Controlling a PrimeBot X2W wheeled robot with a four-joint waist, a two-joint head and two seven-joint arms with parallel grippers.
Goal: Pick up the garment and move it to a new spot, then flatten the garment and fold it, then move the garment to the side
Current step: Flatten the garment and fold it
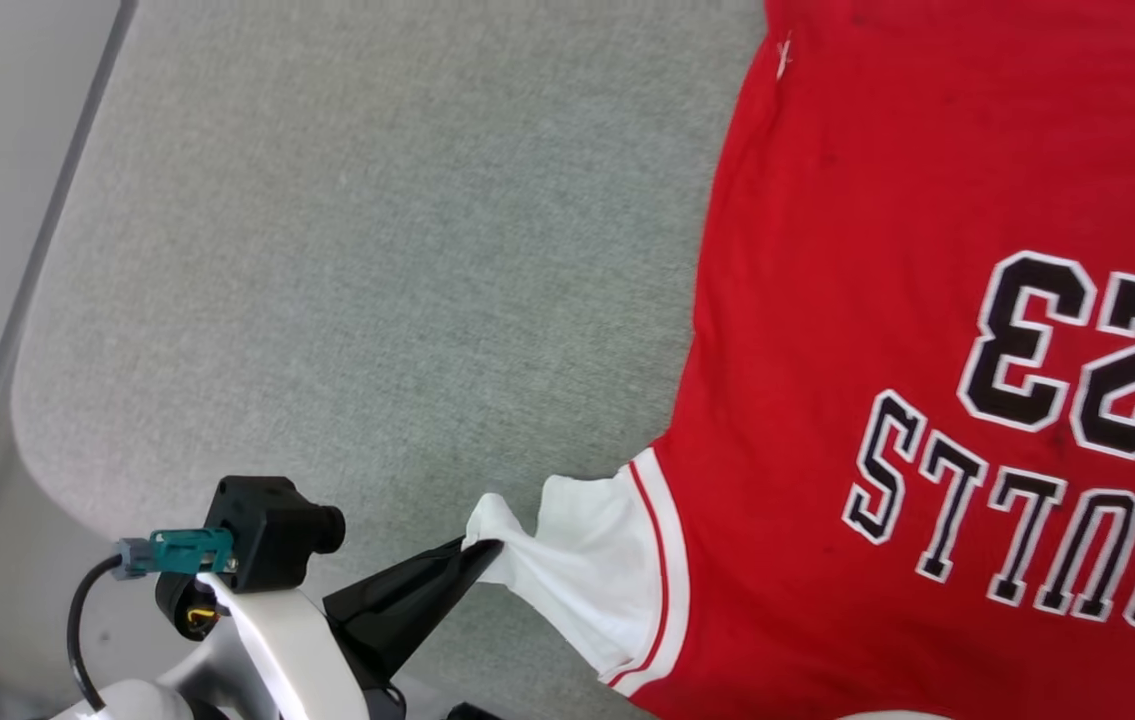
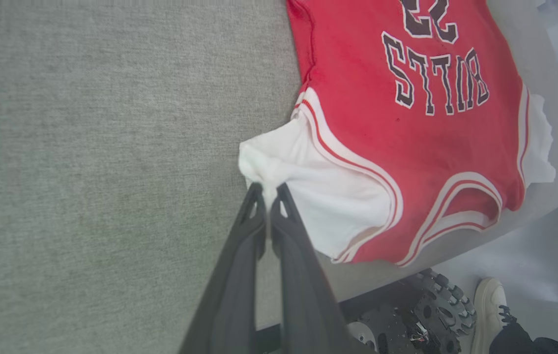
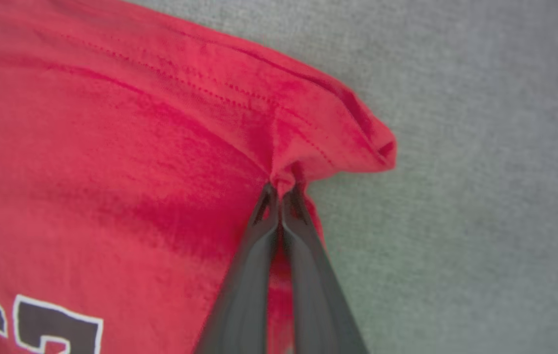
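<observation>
**Both grippers clamped on a jersey spread flat**

The garment [image 1: 877,250] lies face-up on the grey padded surface [image 1: 377,250], lettering upside down to the robot. Its collar end is near and its hem far, so its long axis runs away from the robot. The left gripper [image 2: 269,196] has its fingers pinched together on the tip of the white sleeve [image 1: 587,560] at the jersey's left edge. The right gripper [image 3: 282,191] is closed on a bunched red hem corner [image 3: 337,142]. The cloth lies to the right of the left grip, so a fold would likely carry the sleeve rightward across the body.

Right of garment [image 1: 827,300] (lettering [image 1: 1027,530] too) off-frame.
</observation>
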